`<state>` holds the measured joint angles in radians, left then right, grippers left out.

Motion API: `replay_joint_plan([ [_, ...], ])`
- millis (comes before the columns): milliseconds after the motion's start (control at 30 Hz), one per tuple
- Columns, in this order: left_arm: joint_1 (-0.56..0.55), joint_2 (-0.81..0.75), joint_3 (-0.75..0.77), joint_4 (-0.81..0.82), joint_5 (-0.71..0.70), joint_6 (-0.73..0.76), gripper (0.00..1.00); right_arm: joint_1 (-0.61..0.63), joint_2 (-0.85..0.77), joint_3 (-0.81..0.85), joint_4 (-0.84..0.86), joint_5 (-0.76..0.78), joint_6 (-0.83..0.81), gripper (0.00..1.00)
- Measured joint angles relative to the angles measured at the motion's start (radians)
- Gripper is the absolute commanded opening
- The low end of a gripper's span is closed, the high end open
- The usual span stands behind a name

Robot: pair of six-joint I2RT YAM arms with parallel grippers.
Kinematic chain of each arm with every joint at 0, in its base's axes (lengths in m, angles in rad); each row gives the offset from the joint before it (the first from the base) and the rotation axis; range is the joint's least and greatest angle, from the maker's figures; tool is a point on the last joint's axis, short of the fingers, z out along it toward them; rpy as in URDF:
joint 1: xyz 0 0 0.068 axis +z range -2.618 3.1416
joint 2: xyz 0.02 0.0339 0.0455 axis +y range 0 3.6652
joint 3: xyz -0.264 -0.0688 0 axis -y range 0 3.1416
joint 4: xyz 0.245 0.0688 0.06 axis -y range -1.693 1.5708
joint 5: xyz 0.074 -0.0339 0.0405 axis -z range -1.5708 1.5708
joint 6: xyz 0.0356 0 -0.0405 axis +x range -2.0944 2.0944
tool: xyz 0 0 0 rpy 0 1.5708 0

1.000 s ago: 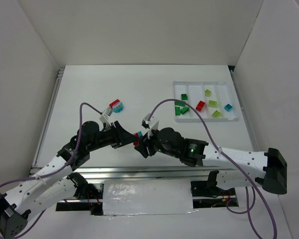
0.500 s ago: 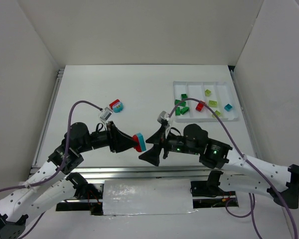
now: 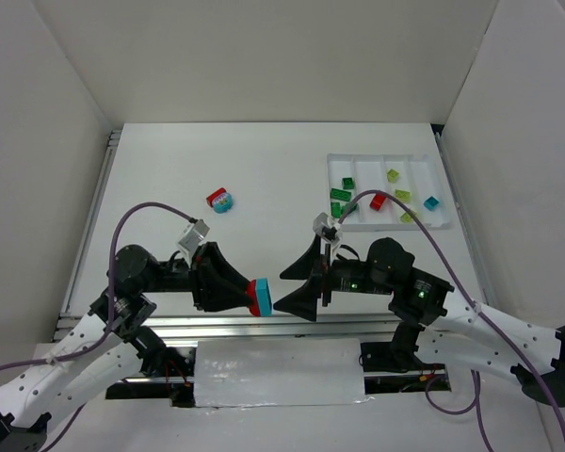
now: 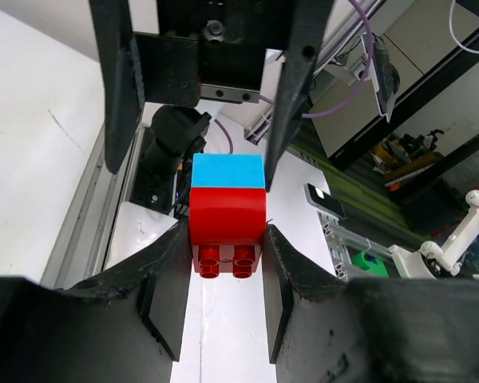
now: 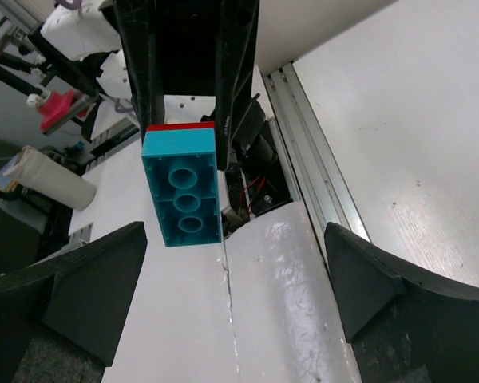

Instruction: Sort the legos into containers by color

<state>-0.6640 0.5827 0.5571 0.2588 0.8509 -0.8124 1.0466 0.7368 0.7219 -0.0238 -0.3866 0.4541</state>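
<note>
A red brick stacked on a teal-blue brick hangs above the table's near edge, and my left gripper is shut on the red half. The teal half sticks out toward my right gripper, which stands wide open just to the right of it and does not touch it. Another red and teal pair lies on the table at the left middle. The white tray at the back right holds dark green, red, yellow-green and teal legos in its compartments.
The metal rail and a taped white plate run along the near edge under both grippers. White walls close in the table on the left, back and right. Purple cables loop over both arms.
The right gripper has opened off the stacked pair and drawn back to the right. The left arm has pulled the still-joined pair down toward the near edge.
</note>
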Motion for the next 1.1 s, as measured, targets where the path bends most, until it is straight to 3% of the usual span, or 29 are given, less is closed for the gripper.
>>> replay_joint_plan([
  [267,0.000,-0.015,-0.004,0.044,0.021,-0.003,0.00,0.000,-0.024,-0.002,0.054,-0.006,0.088,0.96],
  [567,-0.001,-0.007,-0.006,0.058,0.021,-0.003,0.00,0.000,0.085,-0.014,0.221,-0.105,0.164,0.87],
  [667,-0.001,0.003,-0.006,0.058,0.021,-0.003,0.00,0.000,0.124,-0.014,0.250,-0.105,0.177,0.75],
  [767,-0.001,0.005,-0.006,0.056,0.015,-0.002,0.00,0.002,0.157,-0.014,0.266,-0.114,0.185,0.56],
  [800,0.000,0.007,-0.006,0.051,0.010,-0.001,0.00,0.003,0.164,-0.014,0.271,-0.120,0.186,0.39],
  [833,0.000,0.011,-0.006,0.045,0.002,0.001,0.00,0.005,0.169,-0.014,0.283,-0.133,0.188,0.00],
  [1100,-0.006,0.008,0.000,-0.015,-0.032,0.032,0.00,-0.008,0.118,-0.056,0.275,-0.117,0.123,0.00],
])
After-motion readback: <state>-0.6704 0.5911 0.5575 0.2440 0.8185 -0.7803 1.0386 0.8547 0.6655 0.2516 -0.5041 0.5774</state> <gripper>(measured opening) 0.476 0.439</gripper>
